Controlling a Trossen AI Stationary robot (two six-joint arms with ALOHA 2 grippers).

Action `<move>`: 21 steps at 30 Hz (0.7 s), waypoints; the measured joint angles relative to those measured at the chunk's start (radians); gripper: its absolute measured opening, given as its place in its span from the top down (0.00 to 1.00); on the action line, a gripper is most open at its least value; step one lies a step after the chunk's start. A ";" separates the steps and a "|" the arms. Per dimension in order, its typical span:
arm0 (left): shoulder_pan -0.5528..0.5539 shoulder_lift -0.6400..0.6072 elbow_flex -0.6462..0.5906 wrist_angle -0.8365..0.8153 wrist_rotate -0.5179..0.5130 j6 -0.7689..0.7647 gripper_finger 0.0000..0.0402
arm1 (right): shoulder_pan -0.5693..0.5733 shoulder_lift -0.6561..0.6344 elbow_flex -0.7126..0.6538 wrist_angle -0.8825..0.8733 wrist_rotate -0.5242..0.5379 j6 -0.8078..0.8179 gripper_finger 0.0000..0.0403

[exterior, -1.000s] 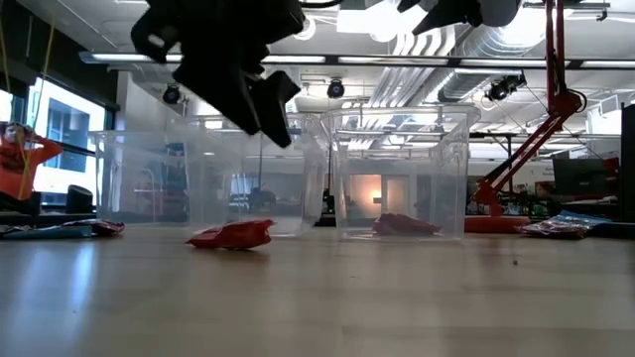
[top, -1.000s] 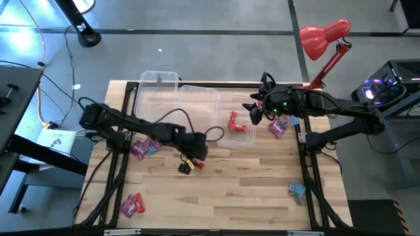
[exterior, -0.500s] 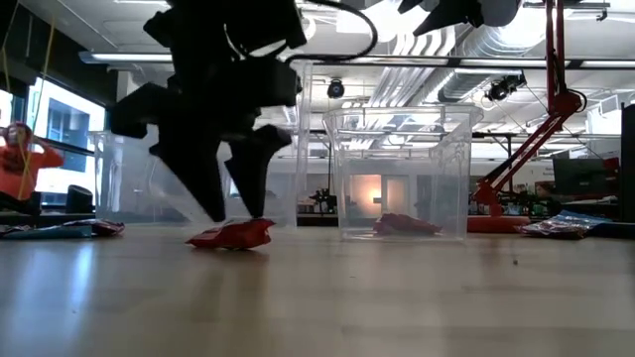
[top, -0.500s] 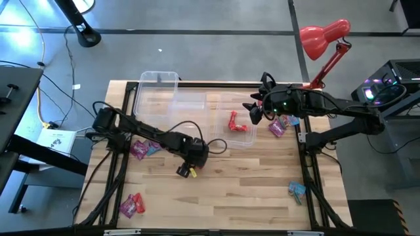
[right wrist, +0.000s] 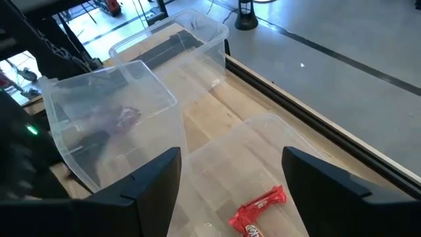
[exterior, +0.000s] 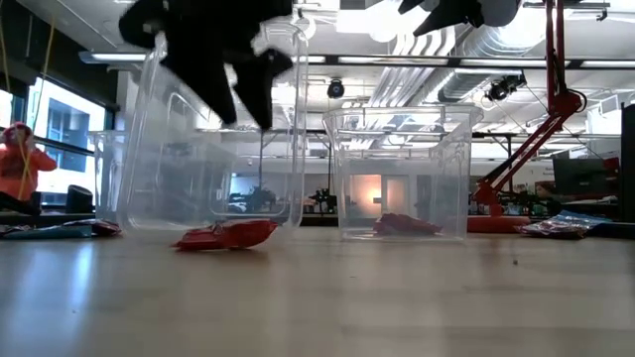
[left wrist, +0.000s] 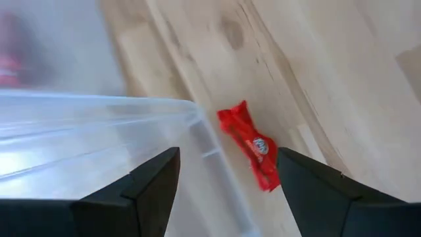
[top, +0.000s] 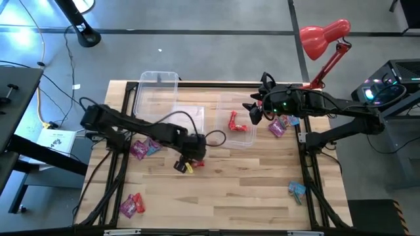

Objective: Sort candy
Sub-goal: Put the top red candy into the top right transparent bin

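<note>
My left gripper is open and raised above a red candy that lies flat on the table, also seen in the left wrist view as the red candy. The middle clear bin stands tilted at this gripper. My right gripper is open and hovers over the right clear bin, on whose floor a red candy lies. Purple-pink and blue candies lie on the table to the left. My left gripper comes at the middle bin from above with its open fingers at the rim. The bin's wall near a corner passes between the two fingers. The bin is tipped, its lower edge on the table; which finger touches it I cannot tell.
A third clear bin stands at the table's far left. More candies lie near the right bin, at the near right and near left. A red desk lamp stands beyond the far right corner.
My left gripper went down toward the table beside the red candy with its fingers open, then rose again. The middle bin has come away from the right bin toward the table's left and near side and now stands tipped. The red candy stays on the table.
</note>
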 joint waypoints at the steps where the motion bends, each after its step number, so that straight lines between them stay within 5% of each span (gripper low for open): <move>1: 0.000 -0.016 0.023 -0.032 -0.012 0.005 0.39 | 0.000 0.000 0.000 0.000 0.000 0.000 0.36; 10: 0.050 -0.185 0.132 -0.100 -0.081 0.088 0.39 | 0.000 0.000 0.000 0.000 0.023 -0.003 0.36; 21: 0.244 -0.172 0.130 -0.147 -0.170 0.139 0.39 | 0.000 0.000 0.000 0.000 0.021 0.026 0.36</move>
